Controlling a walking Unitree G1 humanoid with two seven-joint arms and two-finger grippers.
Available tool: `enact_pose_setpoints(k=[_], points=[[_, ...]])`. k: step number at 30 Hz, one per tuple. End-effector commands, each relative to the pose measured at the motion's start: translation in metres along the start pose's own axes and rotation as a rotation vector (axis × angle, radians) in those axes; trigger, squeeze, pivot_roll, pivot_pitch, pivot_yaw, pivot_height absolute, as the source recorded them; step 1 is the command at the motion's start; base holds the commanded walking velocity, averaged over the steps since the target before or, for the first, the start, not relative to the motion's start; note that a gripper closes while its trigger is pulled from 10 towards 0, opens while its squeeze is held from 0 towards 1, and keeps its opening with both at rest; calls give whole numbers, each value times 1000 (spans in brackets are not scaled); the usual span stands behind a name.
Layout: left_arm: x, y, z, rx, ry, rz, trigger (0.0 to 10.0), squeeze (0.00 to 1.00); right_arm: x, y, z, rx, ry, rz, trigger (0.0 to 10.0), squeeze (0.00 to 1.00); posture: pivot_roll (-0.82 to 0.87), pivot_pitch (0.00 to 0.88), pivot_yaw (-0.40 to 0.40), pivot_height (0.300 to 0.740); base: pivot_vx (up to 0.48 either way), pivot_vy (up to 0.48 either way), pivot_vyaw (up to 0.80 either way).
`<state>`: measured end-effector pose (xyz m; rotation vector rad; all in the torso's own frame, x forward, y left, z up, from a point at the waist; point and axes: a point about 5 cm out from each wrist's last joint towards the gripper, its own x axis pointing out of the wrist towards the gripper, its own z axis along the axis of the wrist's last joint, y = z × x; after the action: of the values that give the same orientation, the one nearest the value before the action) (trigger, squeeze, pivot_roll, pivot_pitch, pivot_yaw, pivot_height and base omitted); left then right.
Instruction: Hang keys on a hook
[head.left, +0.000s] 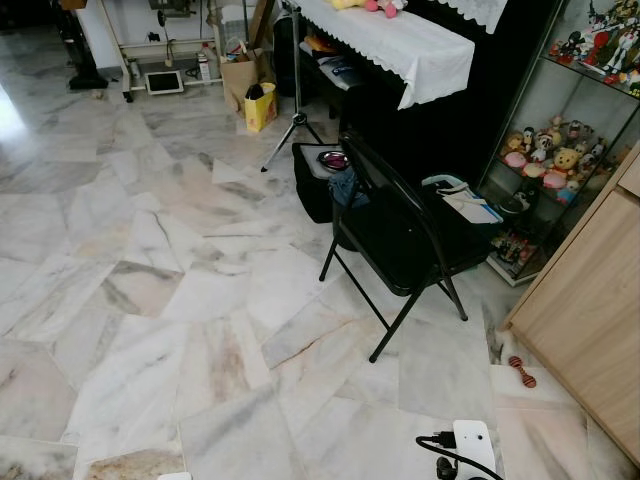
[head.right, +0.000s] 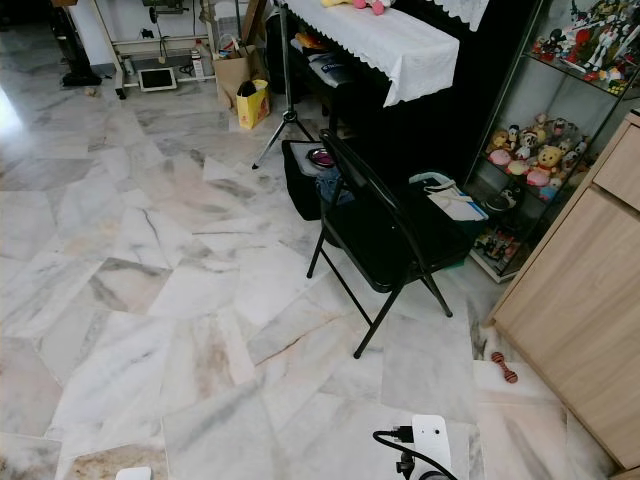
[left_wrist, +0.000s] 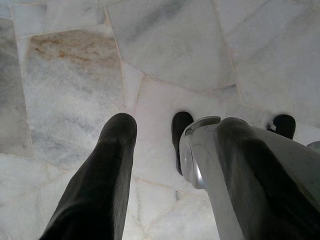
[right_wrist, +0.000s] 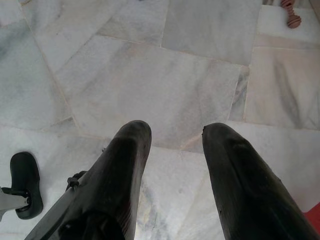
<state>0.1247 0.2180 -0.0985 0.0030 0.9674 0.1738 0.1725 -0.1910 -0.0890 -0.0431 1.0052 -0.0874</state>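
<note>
- Marble-tiled floor (head.left: 150, 330) of a living room, seen from head height, veined grey and rust.
- Black folding chair (head.left: 400, 235) standing open near the middle, just in front of a black upright piano (head.left: 480, 100) draped with a white lace-edged cloth (head.left: 400, 40).
- Black bag (head.left: 318, 180) on the floor beside the chair, a tripod stand (head.left: 295, 90) and a yellow bag (head.left: 260, 105) farther back.
- Glass display shelf (head.right: 540, 150) of small figurines to the right, next to a light wooden cabinet (head.left: 590, 300); small red dumbbell-shaped toy (head.left: 521, 371) on the floor at the cabinet's foot.
- Left gripper (left_wrist: 170, 155) hanging low over the floor tiles, jaws apart, nothing between them; silver leg part and black foot (left_wrist: 181, 132) beneath.
- Right gripper (right_wrist: 175, 150) likewise pointing down at the floor, jaws apart and empty, the red toy at the far edge of its view.
- White device with black cable (head.left: 465, 445) at the lower edge of the head views.
- Keys and hook: cannot tell where either is.
</note>
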Motion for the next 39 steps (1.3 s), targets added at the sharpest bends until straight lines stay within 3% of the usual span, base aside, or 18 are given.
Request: enact_pose_setpoints(k=[1, 39], points=[[-8, 44, -16, 118, 144, -2, 10000, 0, 4, -20, 63, 142, -72, 111, 10000, 0, 7, 0, -32, 740, 0, 0, 0], [-8, 44, -16, 124, 147, -8, 10000, 0, 4, -21, 62, 134, -69, 112, 10000, 0, 3, 0, -34, 740, 0, 0, 0]])
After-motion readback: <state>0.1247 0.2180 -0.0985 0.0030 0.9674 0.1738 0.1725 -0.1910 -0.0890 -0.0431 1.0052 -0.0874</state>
